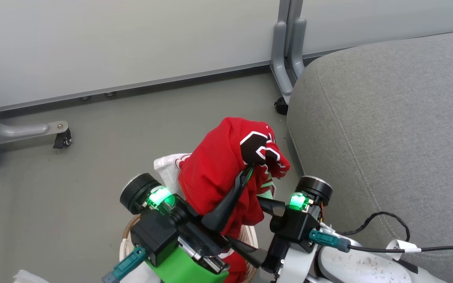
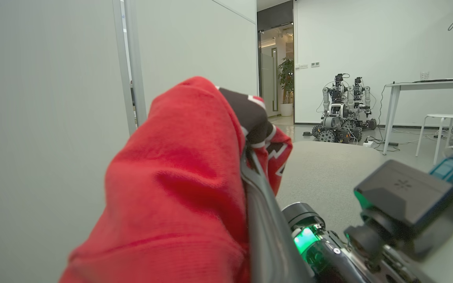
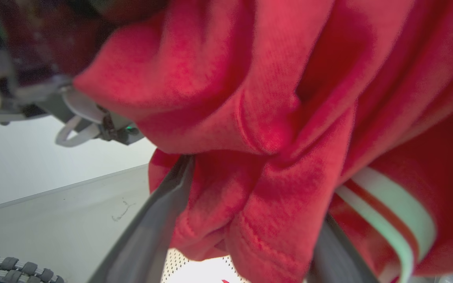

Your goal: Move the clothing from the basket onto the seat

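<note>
Left claw (image 1: 246, 175) clenched on clothing (image 1: 214, 169), bundle held up over basket (image 1: 126, 232) at 6 o'clock in head view. Seat (image 1: 387, 118) lay at 3 o'clock from it. Right claw (image 1: 244, 220) was spread, fingers straddling the hanging folds, not pinching. Risks: tail hung in basket and could snag rim and drag it. Striped part looked loose and could slip to floor short of seat.
</note>
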Motion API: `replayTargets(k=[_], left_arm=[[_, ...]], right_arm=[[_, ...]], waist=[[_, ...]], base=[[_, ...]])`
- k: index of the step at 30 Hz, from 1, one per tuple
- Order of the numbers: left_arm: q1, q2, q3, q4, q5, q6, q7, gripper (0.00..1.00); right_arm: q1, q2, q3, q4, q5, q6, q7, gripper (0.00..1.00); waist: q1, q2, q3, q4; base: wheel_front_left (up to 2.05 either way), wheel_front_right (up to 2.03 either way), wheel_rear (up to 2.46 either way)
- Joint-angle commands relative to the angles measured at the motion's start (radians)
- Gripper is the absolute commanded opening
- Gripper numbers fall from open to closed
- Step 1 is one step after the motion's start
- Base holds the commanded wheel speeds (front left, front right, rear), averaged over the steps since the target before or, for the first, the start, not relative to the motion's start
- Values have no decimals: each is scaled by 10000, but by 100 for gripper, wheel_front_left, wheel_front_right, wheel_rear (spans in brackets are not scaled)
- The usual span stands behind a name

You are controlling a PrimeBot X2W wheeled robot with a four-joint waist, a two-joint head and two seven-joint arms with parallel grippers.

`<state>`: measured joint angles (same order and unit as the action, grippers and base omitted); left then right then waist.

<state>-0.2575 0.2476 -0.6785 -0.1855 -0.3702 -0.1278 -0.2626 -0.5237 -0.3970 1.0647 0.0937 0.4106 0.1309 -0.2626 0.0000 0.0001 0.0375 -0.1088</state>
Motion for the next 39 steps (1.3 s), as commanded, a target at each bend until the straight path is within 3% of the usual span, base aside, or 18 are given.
replayTargets(k=[1, 9, 10, 11, 35, 36, 37, 38, 39], left_arm=[[-138, -22, 82, 37, 7, -37, -34, 0], [-152, 8, 93, 102, -55, -37, -34, 0], [-155, 4, 88, 114, -50, -37, -34, 0], [-155, -1, 92, 120, -47, -37, -34, 0], [45, -71, 247, 188, -68, -37, -34, 0], [41, -57, 262, 201, -23, -38, -34, 9], [44, -56, 292, 215, 30, -38, -34, 38], [53, -60, 310, 236, 60, -38, -34, 79], [66, -64, 308, 262, 93, -38, -32, 100]], right_arm=[[-100, 105, -14, 74, -69, -1, -35, 100], [-114, 429, -166, 228, -102, -1, -33, 97], [-99, 439, -147, 248, -70, -3, -33, 22], [-93, 445, -158, 255, -37, -3, -35, 0], [315, 461, -774, 192, -95, -3, -35, 0], [356, 482, -886, 138, -124, -3, -35, 0], [405, 493, -976, 88, -171, -3, -35, 0], [473, 517, -1085, 16, -238, -3, -35, 0], [523, 536, -1197, -61, -315, -3, -35, 0]], waist=[[0, -1, 6, 7], [0, -1, 27, 63], [0, -1, 29, 73], [0, -1, 29, 78], [0, -1, -22, 112], [0, -1, -21, 119], [0, -1, -19, 124], [0, -1, -18, 129], [0, -1, -17, 132]], base=[[0, 0, 0], [0, 0, 0], [0, 0, 0], [0, 0, 0], [0, 0, 0], [0, 0, 0], [0, 0, 0], [0, 0, 0], [0, 0, 0]])
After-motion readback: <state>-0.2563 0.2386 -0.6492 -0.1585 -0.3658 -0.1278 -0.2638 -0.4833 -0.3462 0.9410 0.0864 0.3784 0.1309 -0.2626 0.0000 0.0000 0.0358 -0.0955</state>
